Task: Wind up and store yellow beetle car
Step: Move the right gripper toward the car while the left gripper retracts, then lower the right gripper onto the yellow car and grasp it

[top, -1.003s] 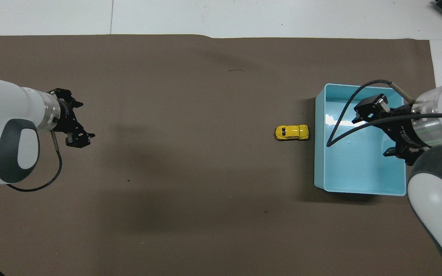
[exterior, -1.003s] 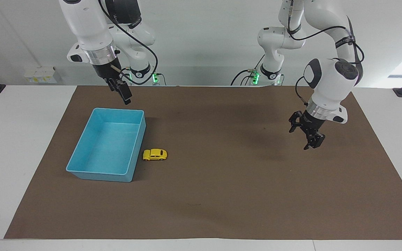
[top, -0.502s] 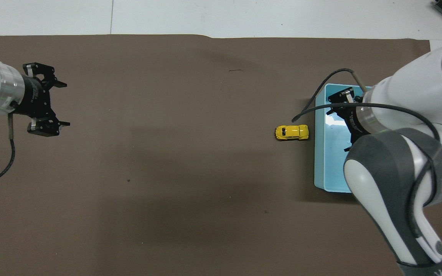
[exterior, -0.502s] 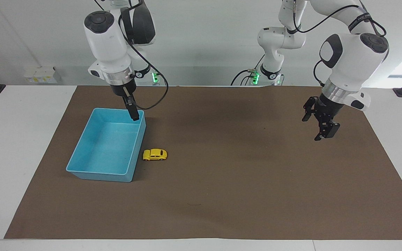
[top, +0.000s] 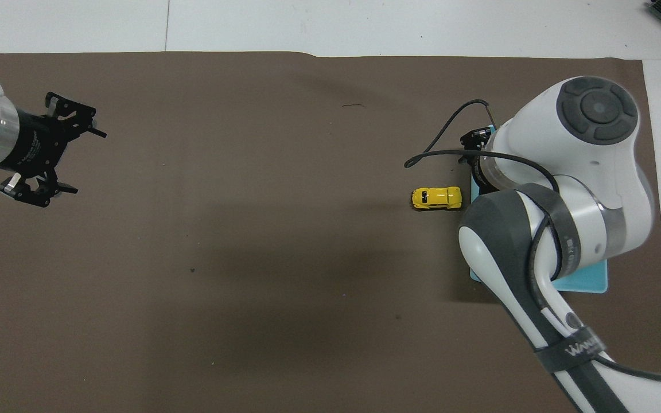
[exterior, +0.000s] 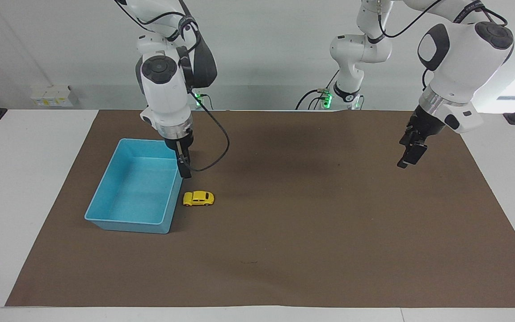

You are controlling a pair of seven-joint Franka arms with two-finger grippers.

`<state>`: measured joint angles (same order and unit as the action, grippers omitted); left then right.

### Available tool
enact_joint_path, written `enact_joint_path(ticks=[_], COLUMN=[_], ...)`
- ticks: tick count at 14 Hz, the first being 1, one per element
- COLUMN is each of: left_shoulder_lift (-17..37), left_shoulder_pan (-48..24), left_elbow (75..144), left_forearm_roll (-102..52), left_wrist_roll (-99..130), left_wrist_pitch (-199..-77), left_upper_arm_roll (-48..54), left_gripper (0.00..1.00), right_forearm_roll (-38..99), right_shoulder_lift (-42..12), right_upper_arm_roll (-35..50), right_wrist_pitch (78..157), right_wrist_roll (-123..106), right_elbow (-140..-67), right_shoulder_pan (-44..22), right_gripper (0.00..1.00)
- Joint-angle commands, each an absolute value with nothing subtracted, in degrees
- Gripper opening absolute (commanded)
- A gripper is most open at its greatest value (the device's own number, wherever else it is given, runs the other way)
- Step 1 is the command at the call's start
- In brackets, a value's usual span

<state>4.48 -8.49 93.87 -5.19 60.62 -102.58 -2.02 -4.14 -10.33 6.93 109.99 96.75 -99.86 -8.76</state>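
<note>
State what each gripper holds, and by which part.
Nothing: the left gripper and right gripper are open and empty; the yellow beetle car sits on the mat beside the blue bin.

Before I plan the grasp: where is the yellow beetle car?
The yellow beetle car sits on the brown mat, apart from but beside the blue bin, toward the right arm's end.

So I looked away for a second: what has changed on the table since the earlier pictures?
The right end effector has swung from above the blue bin's robot-side rim across to its car-side wall and come lower, now hanging open just robot-side of the yellow car. The left end effector has risen, turned and pulled outward over the brown mat, open. Nothing was gripped or released. Car and bin have not moved.
</note>
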Motion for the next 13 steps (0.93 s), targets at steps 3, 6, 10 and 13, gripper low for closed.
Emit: enact_joint_path(ticks=[3,6,10,13], left_shoulder_lift=[3.3,2.8,2.3,1.1], left_shoulder_pan=[-7.2,-5.1,-2.6,-2.5], left_elbow=[93.6,94.0,94.0,93.3], left_forearm_roll=[-4.4,-4.4,-4.0,-1.9], left_wrist_roll=[33.1,22.3,6.5,-1.5], left_wrist_pitch=[-98.0,-95.4,-91.8,-91.6], left_upper_arm_roll=[-1.9,-1.9,-1.9,-1.8], left_gripper=[1.00,1.00,1.00,1.00], right_forearm_roll=[-7.6,-12.3,-18.2,-22.8], right_shoulder_lift=[-12.2,-14.6,-17.7,-19.9], right_upper_arm_roll=[7.4,7.4,7.5,7.5], right_wrist_pitch=[122.1,124.4,129.4,130.9], right_wrist_roll=[105.7,108.2,113.5,117.1], right_elbow=[-107.5,-108.9,-110.4,-110.7], right_shoulder_pan=[-9.2,-9.5,-10.7,-11.5], right_gripper=[1.00,1.00,1.00,1.00])
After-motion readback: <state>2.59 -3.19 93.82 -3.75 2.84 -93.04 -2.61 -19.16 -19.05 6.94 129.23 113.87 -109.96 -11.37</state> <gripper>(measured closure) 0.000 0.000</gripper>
